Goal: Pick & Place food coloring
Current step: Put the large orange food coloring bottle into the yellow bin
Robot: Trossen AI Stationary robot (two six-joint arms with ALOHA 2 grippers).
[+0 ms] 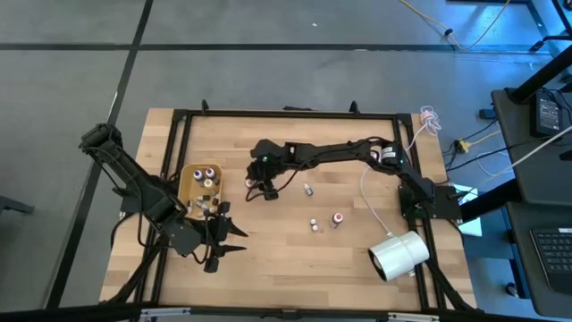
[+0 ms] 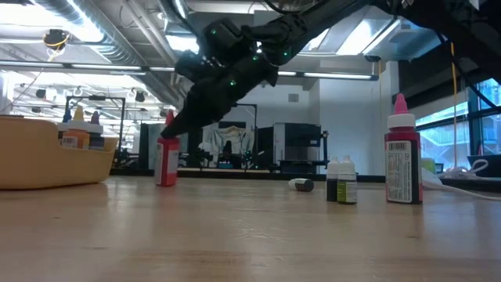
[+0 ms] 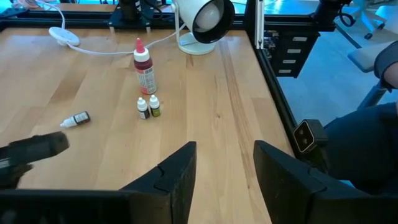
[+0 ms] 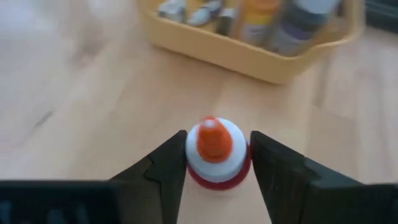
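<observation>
The right gripper straddles a red, orange-capped food coloring bottle standing upright on the wooden tabletop near the tan plastic tray; its fingers sit beside the cap, though whether they clamp it cannot be told. The left gripper waits parted beside the tray.

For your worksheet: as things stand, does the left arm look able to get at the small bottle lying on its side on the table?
Probably yes. The lying bottle sits on bare wood with nothing around it, and the left gripper is open and empty.
</observation>
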